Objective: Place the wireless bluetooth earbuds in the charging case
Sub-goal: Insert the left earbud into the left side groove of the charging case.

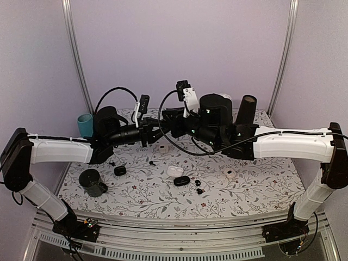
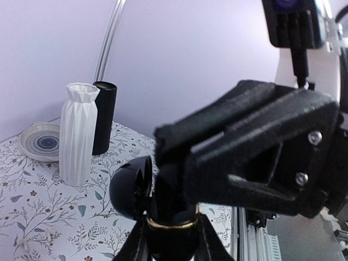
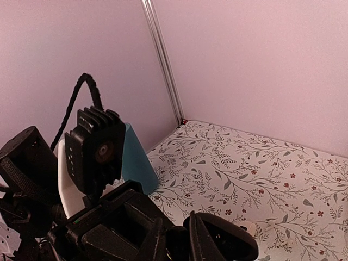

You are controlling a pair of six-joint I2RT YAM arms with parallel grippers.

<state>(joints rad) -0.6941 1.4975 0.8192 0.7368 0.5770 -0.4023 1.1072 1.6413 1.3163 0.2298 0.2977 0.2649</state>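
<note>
Black charging case (image 2: 133, 190), lid open, clamped in left tool (image 2: 173, 244)

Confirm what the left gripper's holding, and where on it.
The open charging case, clamped by its lower body between the fingers of the left gripper.

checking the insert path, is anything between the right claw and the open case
Nothing visible: the lid is swung aside and the right claw sits at the mouth of the charging case in the left claw.
</note>
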